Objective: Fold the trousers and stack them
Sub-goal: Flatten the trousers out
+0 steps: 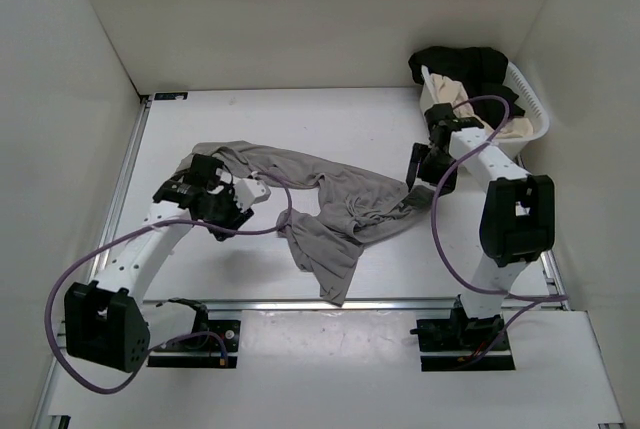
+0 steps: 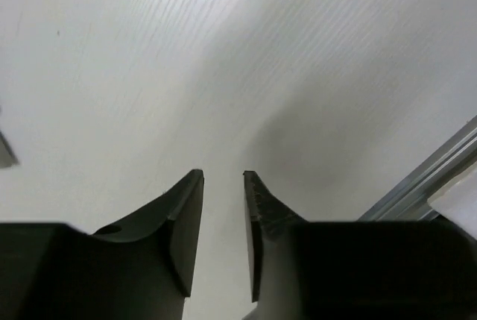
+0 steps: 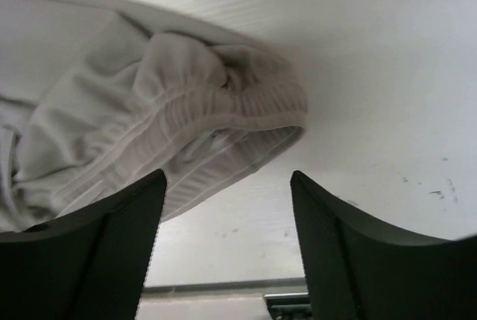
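Currently the trousers (image 1: 335,211) are lying unfolded and rumpled across the middle of the desk (image 1: 330,119), spanning the space between the two arms. One leg is trailing toward the near rail (image 1: 380,301). The elastic waistband (image 3: 223,111) is sitting bunched at the right end, clear in the right wrist view. The right claw (image 3: 227,178) is hovering released just over that waistband, jaws spread wide, nothing between them. The left claw (image 2: 223,178) is hanging over bare desk near the trousers' left end, jaws pulled nearly together with a thin gap showing, gripping nothing. Farther out, a white basket (image 1: 535,114) is sitting at the far right corner, holding a black garment (image 1: 460,61) and a cream garment (image 1: 452,89), apart from the trousers.
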Controlling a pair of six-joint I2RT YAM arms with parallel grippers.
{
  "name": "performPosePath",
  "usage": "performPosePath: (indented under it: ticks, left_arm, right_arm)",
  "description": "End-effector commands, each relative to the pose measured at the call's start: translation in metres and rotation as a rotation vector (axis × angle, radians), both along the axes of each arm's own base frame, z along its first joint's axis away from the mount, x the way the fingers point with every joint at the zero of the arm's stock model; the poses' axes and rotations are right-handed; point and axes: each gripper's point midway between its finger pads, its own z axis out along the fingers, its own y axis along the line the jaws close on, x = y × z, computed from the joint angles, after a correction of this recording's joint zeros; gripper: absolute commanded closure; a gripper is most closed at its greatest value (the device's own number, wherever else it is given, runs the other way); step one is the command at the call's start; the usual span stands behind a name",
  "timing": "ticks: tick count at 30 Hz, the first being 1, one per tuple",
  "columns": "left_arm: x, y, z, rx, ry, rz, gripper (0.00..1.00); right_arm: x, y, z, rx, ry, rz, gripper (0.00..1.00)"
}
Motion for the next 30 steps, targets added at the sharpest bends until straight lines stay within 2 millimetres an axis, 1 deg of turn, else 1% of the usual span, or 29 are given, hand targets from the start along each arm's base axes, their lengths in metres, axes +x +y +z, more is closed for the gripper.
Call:
performPosePath:
  ticks: [1, 2, 3, 4, 6, 7, 8, 9, 10, 11, 12, 13, 14, 15, 16, 17, 18, 19, 20, 21, 22, 23, 24, 26, 28, 30]
  left_arm:
    - [-0.009, -0.005, 0.007, -0.027, 0.019, -0.05, 0.41]
    - [-0.006, -0.015, 0.013, -0.055, 0.018, -0.059, 0.31]
    - [0.0, -0.032, 0.032, -0.119, -0.011, -0.075, 0.23]
    - [0.002, -0.041, 0.037, -0.142, -0.006, -0.087, 0.19]
    - [0.008, -0.054, 0.038, -0.133, 0.013, -0.108, 0.15]
    - [0.007, -0.07, 0.04, -0.117, 0.006, -0.167, 0.12]
    - [0.003, -0.076, 0.03, -0.085, 0.035, -0.197, 0.11]
    - [0.002, -0.082, 0.025, -0.06, 0.036, -0.213, 0.08]
    - [-0.001, -0.091, 0.022, -0.051, 0.041, -0.231, 0.07]
    - [-0.009, -0.109, 0.011, -0.035, 0.054, -0.288, 0.02]
    - [-0.012, -0.118, 0.007, -0.026, 0.058, -0.31, 0.0]
    - [-0.014, -0.125, 0.002, -0.022, 0.062, -0.31, 0.0]
    - [-0.011, -0.135, -0.005, -0.028, 0.062, -0.314, 0.0]
    - [-0.009, -0.138, -0.009, -0.031, 0.07, -0.299, 0.0]
    - [-0.005, -0.139, -0.013, -0.029, 0.074, -0.262, 0.0]
    - [-0.001, -0.139, -0.019, -0.018, 0.079, -0.235, 0.0]
    - [0.006, -0.136, -0.021, -0.017, 0.074, -0.195, 0.0]
    - [0.009, -0.135, -0.02, -0.031, 0.074, -0.16, 0.0]
    - [0.014, -0.129, -0.024, -0.029, 0.086, -0.125, 0.0]
    - [0.014, -0.129, -0.024, -0.032, 0.089, -0.117, 0.0]
    - [0.015, -0.127, -0.024, -0.035, 0.093, -0.097, 0.0]
    - [0.015, -0.127, -0.024, -0.035, 0.093, -0.096, 0.0]
    - [0.013, -0.125, -0.027, -0.03, 0.1, -0.096, 0.0]
    - [0.013, -0.126, -0.023, -0.039, 0.095, -0.088, 0.0]
    - [0.015, -0.125, -0.018, -0.042, 0.075, -0.085, 0.0]
    - [0.012, -0.123, -0.021, -0.037, 0.082, -0.085, 0.0]
  right_arm:
    - [0.016, 0.034, 0.05, 0.089, -0.135, 0.172, 0.24]
    - [0.01, 0.036, 0.056, 0.076, -0.13, 0.184, 0.22]
    - [0.002, 0.038, 0.061, 0.064, -0.119, 0.186, 0.21]
    - [-0.012, 0.037, 0.07, 0.058, -0.102, 0.17, 0.2]
    - [-0.028, 0.035, 0.076, 0.054, -0.093, 0.151, 0.19]
    - [-0.035, 0.034, 0.091, 0.068, -0.138, 0.137, 0.19]
    - [-0.044, 0.037, 0.088, 0.101, -0.137, 0.109, 0.19]
    - [-0.05, 0.049, 0.09, 0.145, -0.153, 0.124, 0.22]
    - [-0.057, 0.058, 0.1, 0.199, -0.194, 0.129, 0.24]
    - [-0.061, 0.069, 0.092, 0.242, -0.202, 0.137, 0.29]
    - [-0.071, 0.092, 0.092, 0.313, -0.192, 0.169, 0.3]
    - [-0.075, 0.102, 0.09, 0.336, -0.196, 0.187, 0.3]
    - [-0.071, 0.113, 0.088, 0.357, -0.224, 0.2, 0.32]
    - [-0.081, 0.128, 0.075, 0.379, -0.185, 0.232, 0.32]
    - [-0.086, 0.146, 0.068, 0.441, -0.144, 0.264, 0.32]
    - [-0.088, 0.168, 0.068, 0.481, -0.151, 0.316, 0.31]
    - [-0.083, 0.182, 0.065, 0.482, -0.142, 0.342, 0.29]
    - [-0.083, 0.192, 0.064, 0.48, -0.137, 0.38, 0.28]
    - [-0.083, 0.204, 0.062, 0.462, -0.138, 0.422, 0.26]
    - [-0.083, 0.21, 0.047, 0.45, -0.081, 0.426, 0.26]
    - [-0.076, 0.215, 0.049, 0.448, -0.083, 0.435, 0.26]
    - [-0.079, 0.217, 0.032, 0.423, -0.026, 0.434, 0.26]
    - [-0.079, 0.217, 0.027, 0.414, -0.006, 0.43, 0.26]
    - [-0.086, 0.217, 0.014, 0.395, 0.044, 0.421, 0.26]
    - [-0.085, 0.215, 0.012, 0.379, 0.053, 0.416, 0.26]
    - [-0.088, 0.213, 0.008, 0.375, 0.068, 0.403, 0.26]
